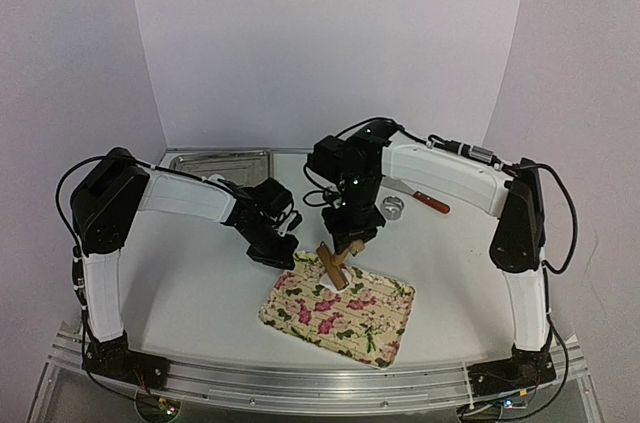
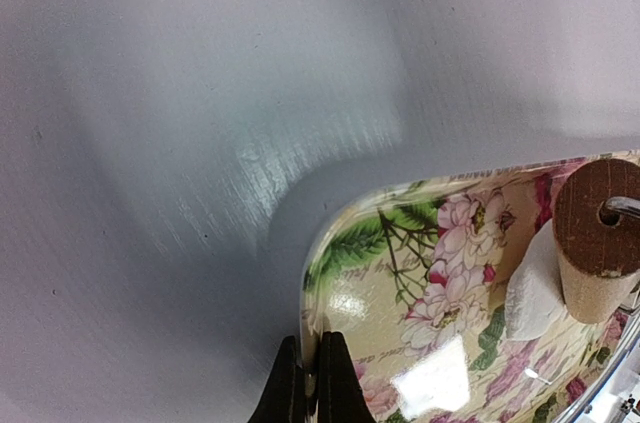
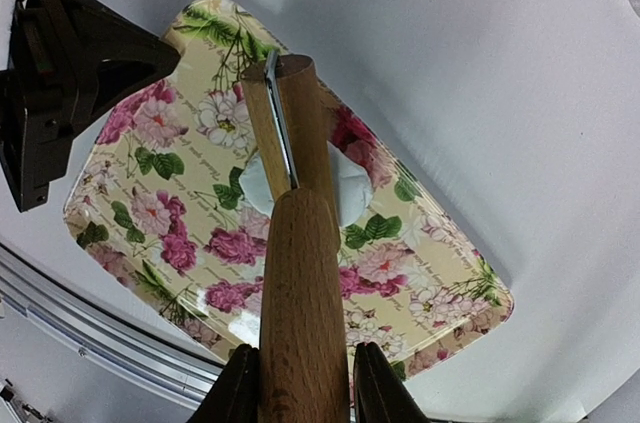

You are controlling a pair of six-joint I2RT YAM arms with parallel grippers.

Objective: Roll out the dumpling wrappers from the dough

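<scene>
Right wrist: one wrapper (image 3: 352, 193), one tray (image 3: 150, 193); right tool (image 3: 300, 388) grips one rolling pin (image 3: 300, 283), left tool (image 2: 305, 393) pinches tray.

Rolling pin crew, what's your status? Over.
Left tool shut on tray rim. Right tool shut on rolling pin. Pin over white wrapper. Nothing seen blocking.

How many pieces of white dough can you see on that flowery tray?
1. A flat white dough disc lies on the tray, under the rolling pin, which covers its centre. A second piece hidden beneath the pin cannot be ruled out.
</scene>
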